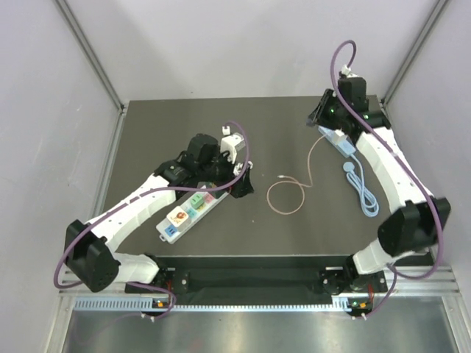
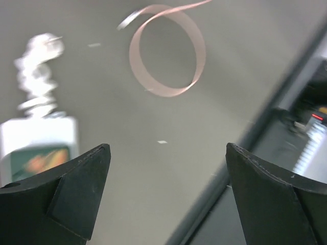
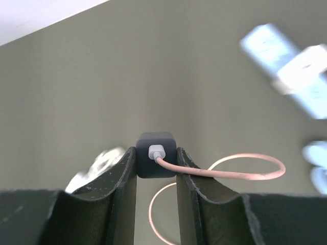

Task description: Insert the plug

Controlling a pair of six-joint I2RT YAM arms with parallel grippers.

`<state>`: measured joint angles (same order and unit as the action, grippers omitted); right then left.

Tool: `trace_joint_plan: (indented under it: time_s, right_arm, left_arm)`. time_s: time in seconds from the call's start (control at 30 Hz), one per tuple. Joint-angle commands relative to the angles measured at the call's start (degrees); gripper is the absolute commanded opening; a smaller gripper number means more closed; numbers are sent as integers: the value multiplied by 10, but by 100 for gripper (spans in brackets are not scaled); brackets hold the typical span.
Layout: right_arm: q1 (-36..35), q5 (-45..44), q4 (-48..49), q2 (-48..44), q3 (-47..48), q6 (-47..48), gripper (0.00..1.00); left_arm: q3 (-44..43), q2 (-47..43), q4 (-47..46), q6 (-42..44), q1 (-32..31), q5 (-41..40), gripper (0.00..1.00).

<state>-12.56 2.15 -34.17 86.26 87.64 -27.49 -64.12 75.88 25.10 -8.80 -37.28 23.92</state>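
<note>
My right gripper [image 3: 156, 152] is shut on a small dark charger plug [image 3: 156, 168] and holds it at the table's far right [image 1: 319, 118]. A pink cable [image 3: 230, 172] leaves the plug's back over the right finger and runs to a loop on the table [image 1: 285, 197]. The white power strip [image 1: 190, 212], with coloured stickers, lies at the left centre. My left gripper [image 1: 241, 181] is open and empty just past the strip's far end. In the left wrist view [image 2: 168, 148] the strip's end [image 2: 40, 148] lies at the left and the pink loop [image 2: 166, 51] ahead.
A white and blue adapter [image 1: 341, 142] lies near my right gripper, and its light blue cable [image 1: 362, 190] trails toward the front right. The adapter shows blurred in the right wrist view [image 3: 286, 66]. The strip's white cord [image 2: 38, 61] is bunched beyond it. The table's front edge [image 2: 245, 153] runs on the right.
</note>
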Motion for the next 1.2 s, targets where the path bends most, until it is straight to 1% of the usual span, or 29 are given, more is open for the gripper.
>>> trace_joint_plan:
  time_s: [0.0, 0.03, 0.07, 0.1, 0.13, 0.17, 0.2, 0.23, 0.27, 0.37, 0.47, 0.7, 1.0, 1.17]
  right_arm:
    - [3, -206, -44, 61, 81, 2, 0]
    - [3, -222, -53, 100, 100, -1, 0]
    - [3, -255, -58, 122, 138, -9, 0]
    - [3, -268, -65, 145, 160, -13, 0]
    - [4, -280, -79, 191, 182, -16, 0]
    - [4, -303, -89, 215, 227, -25, 0]
    - [4, -311, -97, 238, 248, -30, 0]
    - [4, -319, -104, 280, 270, -37, 0]
    - [3, -331, -111, 300, 306, -47, 0]
    - [6, -358, -119, 365, 367, -73, 0]
    - [13, -380, -121, 411, 402, -103, 0]
    - [35, -391, -115, 463, 405, -148, 0]
    - [48, -398, -102, 494, 413, -177, 0]
    - [48, -412, -104, 492, 402, -180, 0]
  left_arm:
    - [25, -45, -12, 12, 1, -152, 98]
    - [27, -46, -15, 12, 0, -157, 99]
    - [29, -47, -16, 11, 1, -158, 99]
    - [29, -47, -15, 11, 0, -154, 99]
    - [29, -45, -15, 12, -1, -150, 99]
    - [29, -43, -14, 12, 0, -150, 98]
    - [28, -42, -12, 11, 0, -150, 99]
    - [27, -40, -11, 11, 0, -149, 99]
    - [26, -40, -9, 10, -1, -147, 98]
    - [25, -40, -8, 9, -1, -137, 98]
    - [29, -42, -12, 9, -1, -138, 98]
    - [26, -28, -15, 4, -2, -129, 98]
    - [20, -11, -15, 3, -2, -121, 99]
    - [20, -9, -15, 4, -3, -123, 98]
